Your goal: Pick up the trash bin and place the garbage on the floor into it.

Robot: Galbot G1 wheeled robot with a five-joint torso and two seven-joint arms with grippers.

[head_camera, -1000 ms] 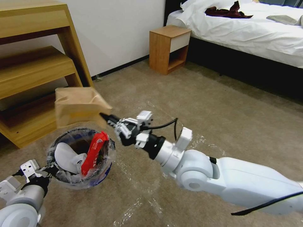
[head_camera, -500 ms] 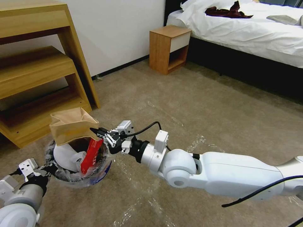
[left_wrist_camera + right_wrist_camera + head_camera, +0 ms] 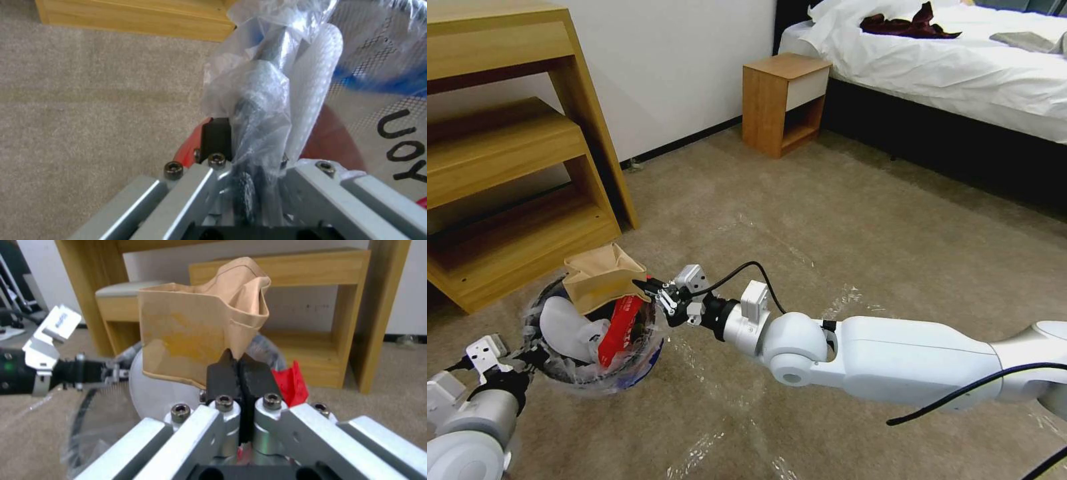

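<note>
The trash bin [image 3: 650, 357], round and lined with clear plastic, hangs just above the floor [image 3: 854, 220] at the lower left. My left gripper [image 3: 534, 358] is shut on its near rim; in the left wrist view the left gripper [image 3: 251, 143] pinches the plastic-wrapped rim [image 3: 267, 83]. A white slipper [image 3: 564, 327] and a red wrapper [image 3: 620, 323] lie inside the bin. My right gripper [image 3: 647, 287] is shut on one edge of a crumpled tan paper bag [image 3: 602, 279], which sits over the bin's far rim. In the right wrist view the right gripper [image 3: 240, 371] clamps the paper bag [image 3: 195, 326].
A wooden shelf unit [image 3: 500, 160] stands close behind the bin. A small wooden nightstand [image 3: 786, 100] and a white bed [image 3: 960, 67] lie farther back on the right. Shiny tape strips [image 3: 844, 300] cross the open carpet under my right arm.
My right arm has stretched out and lowered the tan paper bag from above the bin down onto its far rim. The left gripper and the bin have stayed put.
</note>
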